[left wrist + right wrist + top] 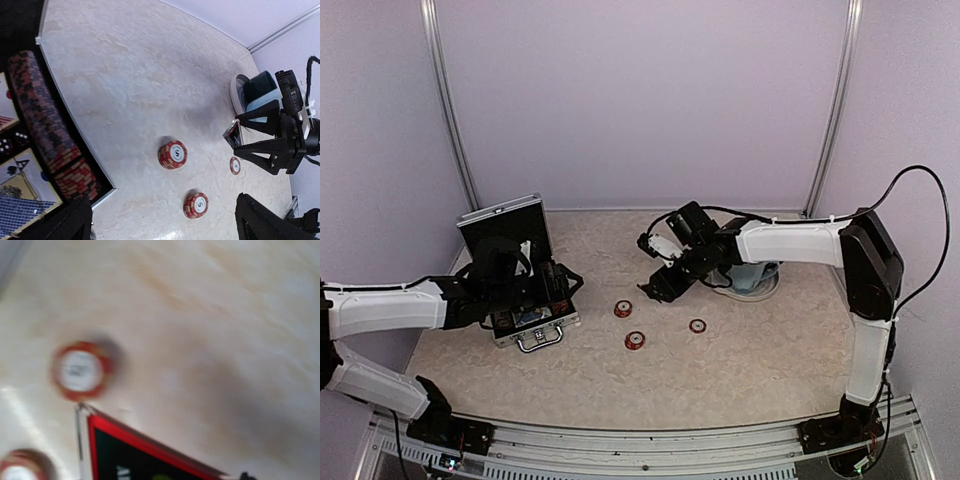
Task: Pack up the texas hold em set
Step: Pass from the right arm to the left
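Beige marbled worktop, lilac walls behind. Case sits open at the left edge, toward the far-left corner, with the lid upright so the tray faces the arms. Left wrist view shows it's partly packed: chip row lying along the tray's rim, dice and card boxes beside it.

Right gripper hangs over mid-worktop, fingertips pinched on a box with a red border and black face. It's gripped at one end, so my guess is the free end goes into the tray first. Right wrist view is blurred and the print is unreadable.

Left gripper hovers at the case's open side, fingers spread wide, nothing in them. It's probably staged there to steady the case or take the next piece.

Loose on the worktop, all apart from each other:
- left stack
- near stack
- right chip

These chips are not yet packed.

Cup on saucer sits toward the far-right corner, behind the right arm. It's not part of the set and it's out of the carry path.
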Robot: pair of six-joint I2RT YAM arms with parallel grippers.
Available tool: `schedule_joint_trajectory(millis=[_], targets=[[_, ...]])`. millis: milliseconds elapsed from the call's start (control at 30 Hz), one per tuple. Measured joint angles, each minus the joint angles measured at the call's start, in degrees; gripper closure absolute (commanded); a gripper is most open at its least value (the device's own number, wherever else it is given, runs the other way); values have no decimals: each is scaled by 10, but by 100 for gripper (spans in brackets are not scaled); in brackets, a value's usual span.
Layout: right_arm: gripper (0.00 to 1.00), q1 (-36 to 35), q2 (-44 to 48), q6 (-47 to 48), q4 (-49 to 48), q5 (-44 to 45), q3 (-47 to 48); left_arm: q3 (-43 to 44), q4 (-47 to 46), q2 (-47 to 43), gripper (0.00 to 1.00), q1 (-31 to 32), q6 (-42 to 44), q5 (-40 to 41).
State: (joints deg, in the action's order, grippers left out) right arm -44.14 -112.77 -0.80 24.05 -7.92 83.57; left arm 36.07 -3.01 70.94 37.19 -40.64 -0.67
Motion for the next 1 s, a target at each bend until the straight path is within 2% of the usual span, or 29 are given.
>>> schedule_joint_trajectory(millis=[533,700,900,1000], targets=[[49,-80,1,12,-35,-90,42,-10,-152,90,26,18,-87,-128],[49,-85,1,12,-44,-106,51,-11,-191,108,37,18,-104,-162],[49,-87,0,12,-45,-116,59,-11,-221,125,55,19,-116,-191],[49,-87,-2,12,-45,-115,59,-11,-236,133,61,19,-123,-205]])
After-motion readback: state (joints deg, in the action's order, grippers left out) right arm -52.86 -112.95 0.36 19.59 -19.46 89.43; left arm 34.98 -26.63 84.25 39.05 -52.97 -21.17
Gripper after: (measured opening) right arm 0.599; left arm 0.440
